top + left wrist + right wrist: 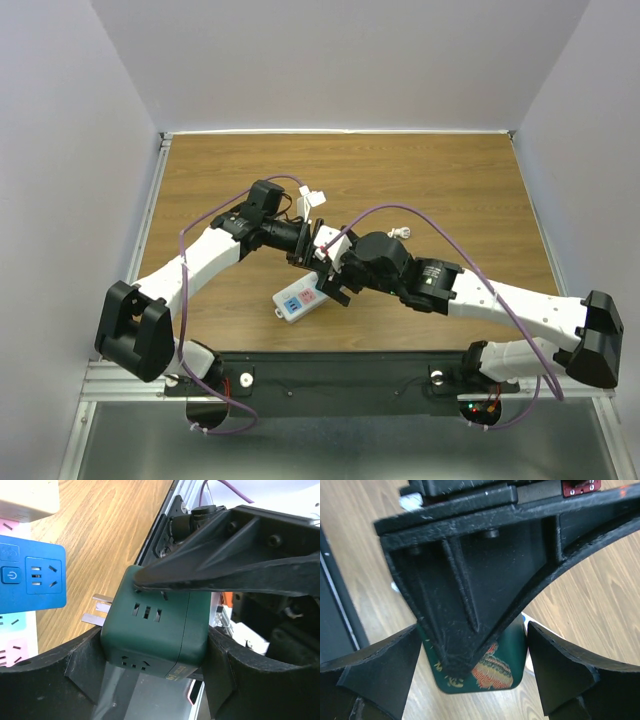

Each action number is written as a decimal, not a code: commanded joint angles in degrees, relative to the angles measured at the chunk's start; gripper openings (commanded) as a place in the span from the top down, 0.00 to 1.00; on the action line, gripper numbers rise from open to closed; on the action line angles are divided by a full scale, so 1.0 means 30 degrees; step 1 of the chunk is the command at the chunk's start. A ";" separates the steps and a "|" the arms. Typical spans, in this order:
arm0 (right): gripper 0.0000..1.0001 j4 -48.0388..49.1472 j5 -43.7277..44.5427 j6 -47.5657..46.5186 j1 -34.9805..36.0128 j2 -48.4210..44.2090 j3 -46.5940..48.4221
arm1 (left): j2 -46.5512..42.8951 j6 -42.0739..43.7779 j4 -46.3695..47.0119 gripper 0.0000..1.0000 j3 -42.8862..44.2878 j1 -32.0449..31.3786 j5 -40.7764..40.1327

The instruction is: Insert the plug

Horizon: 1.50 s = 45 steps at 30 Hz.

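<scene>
**Desk:** Two claws on one plug?
**Me:** Only my left claw (pixel 152 665) pinches the green plug (pixel 150 630), lower centre of the left wrist view. Its prongs (pixel 97 611) point left toward the power strip (pixel 298 302), short of the blue socket (pixel 32 575).
**Desk:** And the right?
**Me:** My right claw (pixel 472 645) stands spread either side of it.

Green cube plug (pixel 155 630), prongs exposed, seemingly near power strip (pixel 32 575).

1. Power strip (pixel 32 575): a power symbol on the button of its blue panel.
2. Green plug (pixel 150 630): gold lettering along its lower edge and beside a patterned emblem, too blurred to read.
</scene>
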 commanded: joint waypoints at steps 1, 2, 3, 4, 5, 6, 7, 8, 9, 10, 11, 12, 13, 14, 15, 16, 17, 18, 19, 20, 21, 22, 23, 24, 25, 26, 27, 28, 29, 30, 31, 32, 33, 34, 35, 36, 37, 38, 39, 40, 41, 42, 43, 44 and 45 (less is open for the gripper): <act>0.11 0.0059 0.1265 -0.0429 0.0429 0.0105 0.0521 | -0.0516 -0.0052 0.0566 1.00 0.0405 0.0053 0.1392; 0.12 0.0088 0.1351 -0.0429 0.0429 0.0105 0.0521 | -0.0574 -0.0081 0.0595 1.00 0.0405 0.0053 0.1392; 0.12 0.0060 0.1439 -0.0429 0.0429 0.0047 0.0492 | -0.0575 -0.0081 0.0566 1.00 0.0405 0.0053 0.1421; 0.15 0.0088 0.1498 -0.0429 0.0458 -0.0012 0.0463 | -0.0633 -0.0052 0.0566 1.00 0.0376 0.0053 0.1450; 0.18 0.0089 0.1499 -0.0429 0.0459 -0.0099 0.0491 | -0.0692 -0.0052 0.0595 1.00 0.0347 0.0053 0.1479; 0.22 0.0118 0.1470 -0.0400 0.0459 -0.0245 0.0492 | -0.0663 -0.0081 0.0624 1.00 0.0231 0.0053 0.1451; 0.35 0.0089 0.1441 -0.0400 0.0459 -0.0304 0.0521 | -0.0721 -0.0052 0.0653 1.00 0.0172 0.0053 0.1508; 0.42 0.0118 0.1382 -0.0400 0.0459 -0.0363 0.0492 | -0.0722 -0.0110 0.0682 1.00 0.0142 0.0053 0.1538; 0.48 0.0176 0.1411 -0.0342 0.0459 -0.0393 0.0492 | -0.0751 -0.0081 0.0712 1.00 0.0055 0.0053 0.1567; 0.59 0.0176 0.1382 -0.0341 0.0459 -0.0393 0.0492 | -0.0751 -0.0110 0.0770 1.00 0.0054 0.0053 0.1655; 0.64 0.0205 0.1324 -0.0312 0.0459 -0.0364 0.0521 | -0.0751 -0.0139 0.0858 1.00 0.0025 0.0053 0.1713; 0.69 0.0177 0.1294 -0.0225 0.0459 -0.0306 0.0550 | -0.0780 -0.0111 0.0917 1.00 -0.0004 0.0053 0.1743; 0.81 0.0176 0.1265 -0.0166 0.0459 -0.0131 0.0550 | -0.0809 -0.0110 0.0917 0.98 0.0024 0.0053 0.1685; 0.91 0.0176 0.1351 0.0008 0.0459 -0.0071 0.0550 | -0.0838 -0.0110 0.0888 0.84 0.0083 0.0053 0.1569; 0.98 0.0205 0.1468 0.0155 0.0459 -0.0013 0.0550 | -0.0839 -0.0023 0.0830 0.75 0.0083 0.0053 0.1422; 1.00 0.0177 0.1528 0.0302 0.0459 0.0046 0.0521 | -0.0868 0.0267 0.0568 0.66 0.0170 0.0053 0.0928; 1.00 0.0176 0.1702 0.0448 0.0459 0.0046 0.0492 | -0.0868 0.0386 0.0392 0.51 0.0229 0.0053 0.0662; 1.00 0.0176 0.2255 0.1059 0.0459 0.0046 0.0434 | -0.0926 0.0446 0.0274 0.46 0.0317 0.0053 0.0253; 1.00 0.0147 0.2522 0.1239 0.0459 -0.0012 0.0317 | -0.1101 0.0504 0.0360 0.41 0.0347 0.0082 -0.0563; 1.00 0.0118 0.2814 0.1647 0.0459 -0.0215 0.0026 | -0.1218 0.0360 0.0534 0.34 0.0318 0.0083 -0.0948; 1.00 0.0089 0.3484 0.1883 0.0459 -0.0391 -0.0122 | -0.1365 0.0300 0.0710 0.32 0.0289 0.0112 -0.1445; 1.00 0.0060 0.3868 0.2117 0.0459 -0.0596 -0.0356 | -0.1743 0.0068 0.1379 0.30 0.0143 0.0170 -0.1885; 1.00 -0.0057 0.4220 0.2351 0.0459 -0.0859 -0.0503 | -0.1950 -0.0167 0.1763 0.25 0.0026 0.0200 -0.2905; 1.00 -0.0087 0.4890 0.2876 0.0459 -0.1326 -0.0824 | -0.2445 -0.0372 0.2260 0.24 -0.0149 0.0287 -0.3582; 1.00 -0.0116 0.5158 0.3084 0.0488 -0.1678 -0.1001 | -0.2682 -0.0490 0.2642 0.23 -0.0267 0.0375 -0.4749; 1.00 -0.0233 0.5567 0.3463 0.0459 -0.1914 -0.1148 | -0.2916 -0.0694 0.2907 0.23 -0.0442 0.0376 -0.5515; 1.00 -0.0292 0.5774 0.3641 0.0459 -0.2148 -0.1294 | -0.3180 -0.0812 0.2996 0.23 -0.0531 0.0405 -0.6334; 1.00 -0.0350 0.5979 0.3788 0.0459 -0.2499 -0.1499 | -0.3559 -0.0872 0.3229 0.22 -0.0677 0.0405 -0.7793; 1.00 -0.0380 0.6126 0.3905 0.0430 -0.2647 -0.1617 | -0.3766 -0.0959 0.3261 0.22 -0.0766 0.0405 -0.8532; 1.00 -0.0496 0.6563 0.4052 0.0429 -0.2765 -0.1705 | -0.3942 -0.0989 0.3319 0.21 -0.0940 0.0405 -0.9149; 1.00 -0.0526 0.6886 0.4169 0.0371 -0.2882 -0.1909 | -0.4263 -0.1250 0.3609 0.21 -0.1029 0.0434 -1.0141; 0.99 -0.0527 0.7208 0.4228 0.0284 -0.2941 -0.1969 | -0.4440 -0.1369 0.3641 0.21 -0.1088 0.0434 -1.0789; 1.00 -0.0527 0.8140 0.4287 0.0196 -0.2971 -0.2027 | -0.4616 -0.1428 0.3758 0.21 -0.1292 0.0405 -1.1376; 1.00 -0.0527 0.8526 0.4926 -0.0095 -0.3058 -0.2057 | -0.4763 -0.1371 0.3846 0.06 -0.1323 0.0347 -1.1933; 1.00 -0.0498 0.8878 0.5106 -0.0301 -0.3146 -0.1999 | -0.5084 -0.0935 0.3876 0.02 -0.1381 0.0085 -1.3708; 1.00 -0.0497 0.9259 0.5456 -0.0854 -0.3263 -0.1970 | -0.5261 -0.0641 0.3876 0.02 -0.1527 -0.0642 -1.4740; 1.00 -0.0497 0.9320 0.5662 -0.1208 -0.3351 -0.1940 | -0.5437 -0.0232 0.3818 0.02 -0.1586 -0.1288 -1.7216; 1.00 -0.0439 0.9321 0.5867 -0.1559 -0.3439 -0.1882 | -0.5438 -0.0083 0.3701 0.02 -0.1587 -0.1961 -1.8662; 1.00 -0.0439 0.9147 0.6130 -0.2288 -0.3556 -0.1823 | -0.5235 0.0093 0.3526 0.02 -0.1529 -0.3302 -2.0765; 1.00 -0.0439 0.9116 0.6220 -0.2556 -0.3586 -0.1765 | -0.5059 0.0298 0.3467 0.02 -0.1499 -0.3838 -2.1424; 1.00 -0.0381 0.9029 0.6366 -0.2820 -0.3673 -0.1706 | -0.4912 0.0503 0.3466 0.02 -0.1499 -0.4597 -2.1866; 1.00 -0.0322 0.9057 0.6455 -0.3258 -0.3732 -0.1648 | -0.4679 0.0650 0.3582 0.02 -0.1586 -0.4837 -2.2247; 1.00 -0.0264 0.9086 0.6600 -0.3494 -0.3762 -0.1560 | -0.4648 0.0912 0.3844 0.02 -0.1674 -0.5100 -2.2396; 1.00 -0.0234 0.9145 0.6747 -0.3728 -0.3820 -0.1501 | -0.4618 0.1205 0.4079 0.02 -0.1820 -0.5393 -2.2426; 1.00 -0.0263 0.9290 0.7038 -0.3963 -0.3908 -0.1356 | -0.4589 0.1817 0.4313 0.02 -0.1937 -0.5599 -2.2427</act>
